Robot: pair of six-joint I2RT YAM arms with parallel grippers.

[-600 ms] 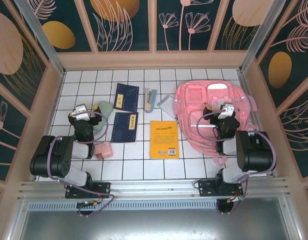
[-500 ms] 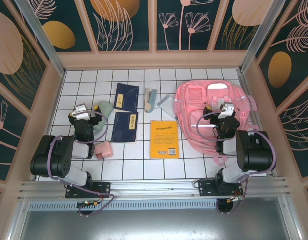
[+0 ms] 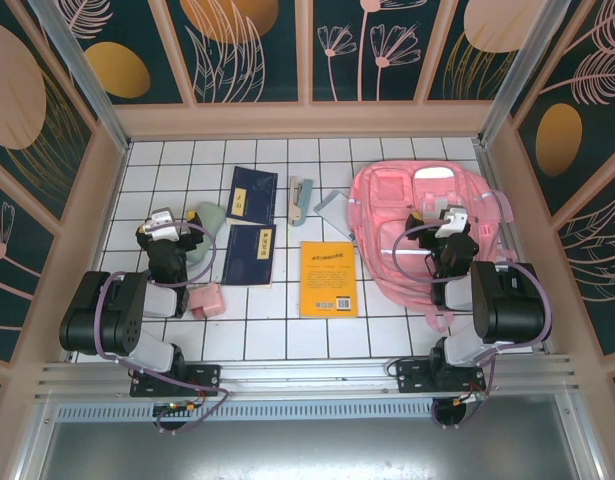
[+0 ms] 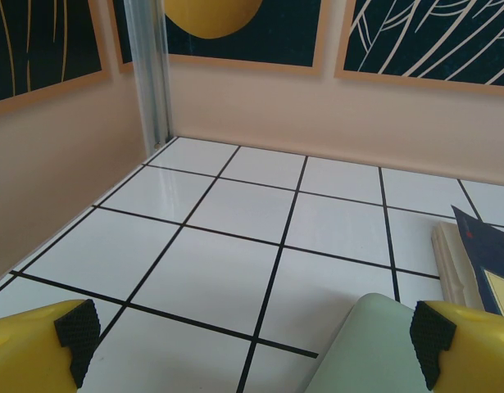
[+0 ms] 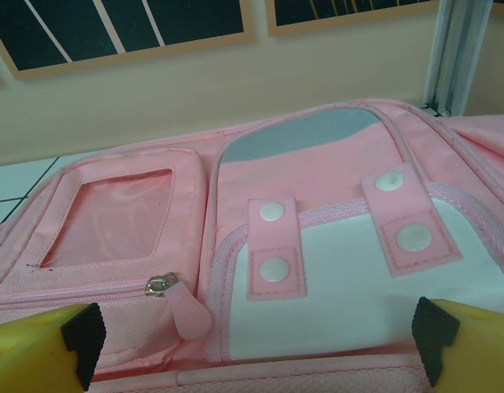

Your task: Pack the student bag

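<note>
The large soft pink zippered backpack (image 3: 387,215) is laid flat on the right side of the white tiled table (image 3: 287,320), pockets facing up. The right gripper (image 5: 260,336) is held just above it, jaws spread wide and nothing grasped. The left gripper (image 4: 253,337) is likewise released and empty, poised over a pale green object (image 4: 362,348).

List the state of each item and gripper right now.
student bag: lying flat, front up
orange book: closed, flat on table
far blue booklet: closed, flat
near blue booklet: closed, flat
small pink box: resting on table
left gripper: open, empty
right gripper: open, empty, above student bag
</note>
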